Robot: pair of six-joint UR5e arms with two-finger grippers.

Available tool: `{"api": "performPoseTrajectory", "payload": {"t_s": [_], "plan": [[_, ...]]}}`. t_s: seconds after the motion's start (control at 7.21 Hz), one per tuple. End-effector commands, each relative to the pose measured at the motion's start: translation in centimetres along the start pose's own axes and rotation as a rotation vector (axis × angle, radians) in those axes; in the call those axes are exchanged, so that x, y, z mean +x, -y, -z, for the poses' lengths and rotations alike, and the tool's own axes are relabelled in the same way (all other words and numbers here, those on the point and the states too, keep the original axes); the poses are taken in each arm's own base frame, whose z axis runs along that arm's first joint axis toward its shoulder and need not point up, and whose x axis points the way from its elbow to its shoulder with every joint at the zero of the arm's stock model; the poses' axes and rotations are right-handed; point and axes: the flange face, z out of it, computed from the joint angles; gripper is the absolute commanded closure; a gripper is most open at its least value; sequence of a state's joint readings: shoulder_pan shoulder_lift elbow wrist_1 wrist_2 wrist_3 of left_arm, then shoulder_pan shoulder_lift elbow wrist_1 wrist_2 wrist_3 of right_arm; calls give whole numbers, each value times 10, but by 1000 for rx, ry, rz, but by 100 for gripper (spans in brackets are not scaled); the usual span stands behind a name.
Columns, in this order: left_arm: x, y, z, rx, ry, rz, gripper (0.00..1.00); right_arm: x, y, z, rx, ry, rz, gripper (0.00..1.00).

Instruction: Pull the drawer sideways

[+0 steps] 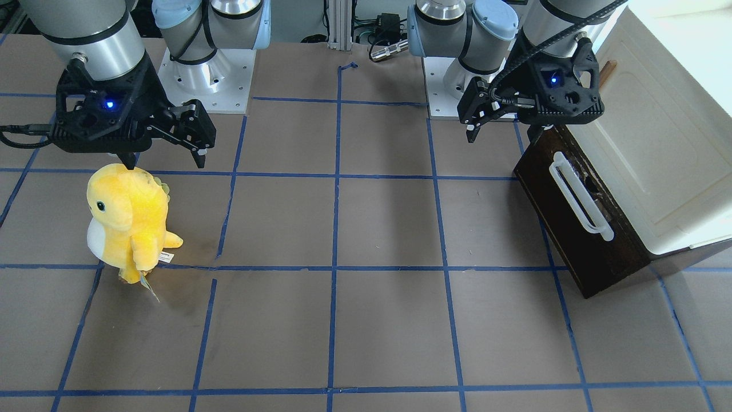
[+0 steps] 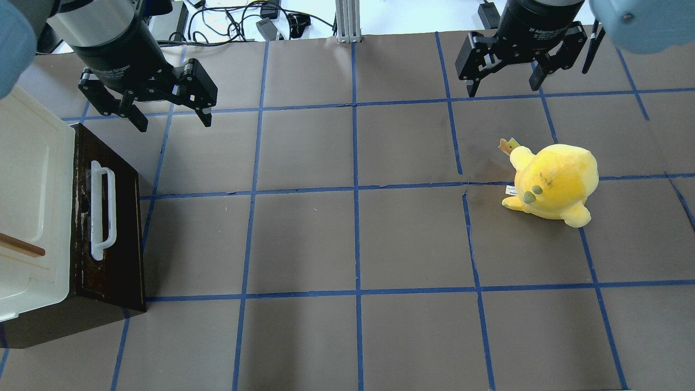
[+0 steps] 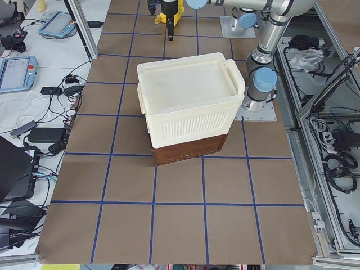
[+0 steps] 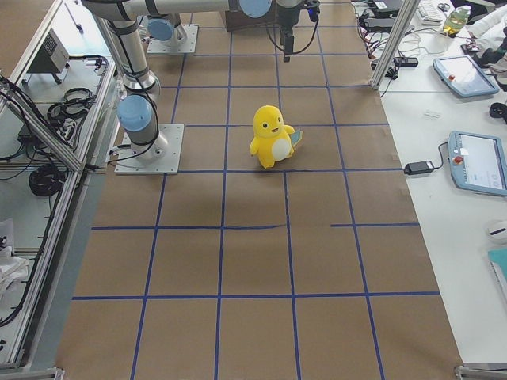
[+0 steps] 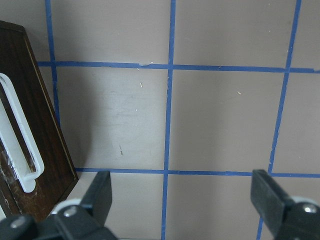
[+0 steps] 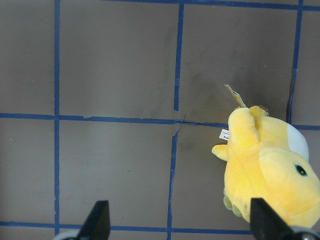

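Observation:
The drawer [image 2: 122, 239] has a dark brown front with a long white bar handle [image 2: 103, 209]. It sits pushed in under a cream cabinet [image 2: 30, 179] at the table's left edge, and none of its pale sides show. It also shows in the front view [image 1: 577, 252] and the left wrist view [image 5: 45, 135]. My left gripper [image 2: 174, 124] hangs open and empty above the table, just beyond the drawer's far end and apart from it. My right gripper [image 2: 503, 89] is open and empty at the far right.
A yellow plush toy [image 2: 554, 184] stands on the brown mat under and in front of the right gripper; it also shows in the right wrist view [image 6: 270, 165]. The cream cabinet carries a small brown wooden handle [image 2: 21, 245]. Blue tape lines grid the mat.

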State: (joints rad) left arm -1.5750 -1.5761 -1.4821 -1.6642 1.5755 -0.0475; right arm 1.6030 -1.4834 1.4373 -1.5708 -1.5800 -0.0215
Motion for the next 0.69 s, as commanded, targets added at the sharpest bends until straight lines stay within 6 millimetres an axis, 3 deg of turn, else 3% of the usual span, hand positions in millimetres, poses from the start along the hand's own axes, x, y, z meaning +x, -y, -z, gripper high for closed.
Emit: {"api": "performPoseTrajectory", "payload": {"t_s": [0.0, 0.55], "plan": [[0, 0, 0, -1, 1, 0, 0, 0, 0, 0, 0, 0, 0, 0], [1, 2, -4, -9, -3, 3, 0, 0, 0, 0, 0, 0, 0, 0]]}}
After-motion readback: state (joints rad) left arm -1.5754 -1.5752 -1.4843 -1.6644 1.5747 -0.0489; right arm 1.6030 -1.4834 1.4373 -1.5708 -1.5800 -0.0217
